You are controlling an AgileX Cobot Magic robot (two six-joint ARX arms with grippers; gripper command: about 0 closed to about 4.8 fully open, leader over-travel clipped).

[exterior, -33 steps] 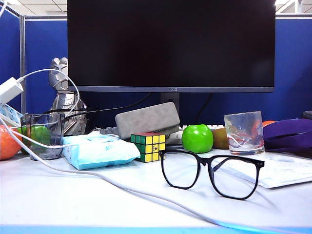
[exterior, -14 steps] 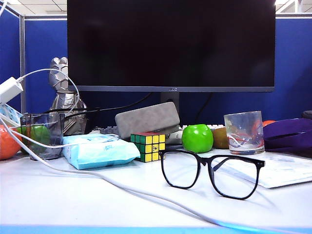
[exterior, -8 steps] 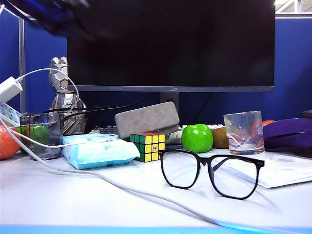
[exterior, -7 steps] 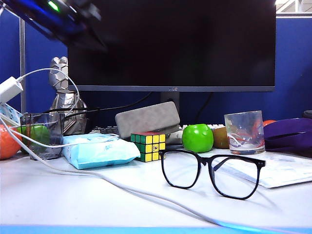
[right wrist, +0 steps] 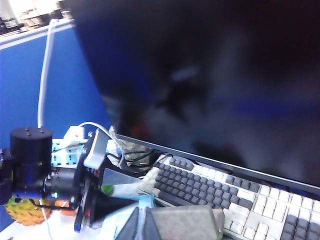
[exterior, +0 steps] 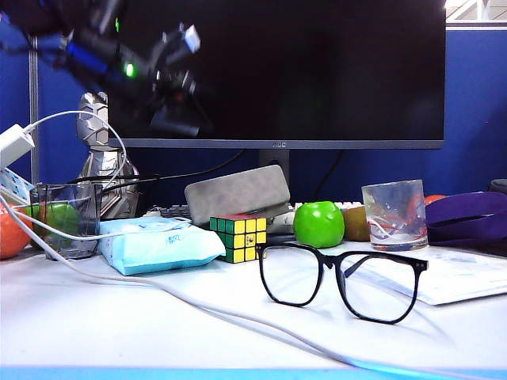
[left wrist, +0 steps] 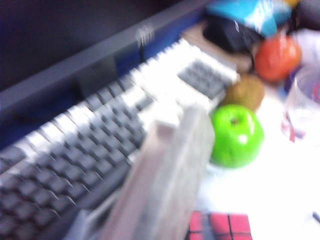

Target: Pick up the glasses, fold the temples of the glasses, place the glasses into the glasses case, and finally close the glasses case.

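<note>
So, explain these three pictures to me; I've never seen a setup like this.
This is a robot with two arms, each ending in a two-finger gripper. The wide picture comes from a fixed camera facing the table; the other two come from cameras on the wrists. On the table lie the glasses, temples unfolded, with a Rubik's cube, a green apple, a drinking glass, a tissue pack and the grey glasses case behind. The left gripper, blurred, hangs open above the case. The right gripper is shut, high near the keyboard. Neither holds anything.
</note>
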